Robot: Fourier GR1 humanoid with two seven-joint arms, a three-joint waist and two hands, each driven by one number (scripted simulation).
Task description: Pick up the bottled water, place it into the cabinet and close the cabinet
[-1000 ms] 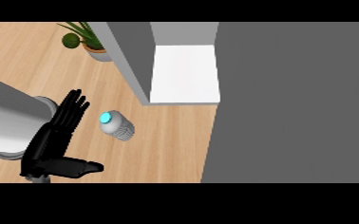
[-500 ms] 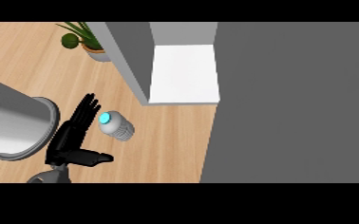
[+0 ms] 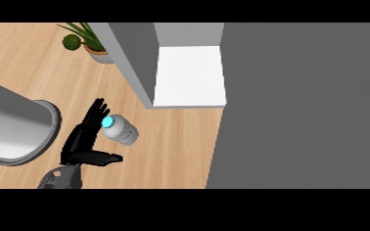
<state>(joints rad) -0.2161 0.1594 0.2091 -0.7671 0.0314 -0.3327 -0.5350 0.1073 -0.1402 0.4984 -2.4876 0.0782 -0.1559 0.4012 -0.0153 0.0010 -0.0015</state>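
Bottled water stands upright on the wooden counter, just left of the counter's middle and a little below the cabinet's open front. Turquoise cap at its top, clear ribbed body below; long axis upright, cap pointing up near the hand's fingers.

Counter: light wood grain, filling the left part of the head view. Its right edge meets a broad flat grey area that takes up the whole right side.

Cabinet: white inner floor exposed, grey wall panel along its left side, slanting down to the counter.

Potted plant at the upper left, green leaves, pale pot, standing just beside the cabinet's grey panel.

Large grey rounded body at the left edge, partly cut off; cannot tell what it is.

Left hand: black, fingers straight and close together, pointing up, thumb stuck out to the right below the bottle. Fingers just beside the cap; contact cannot be told. Holds nothing.
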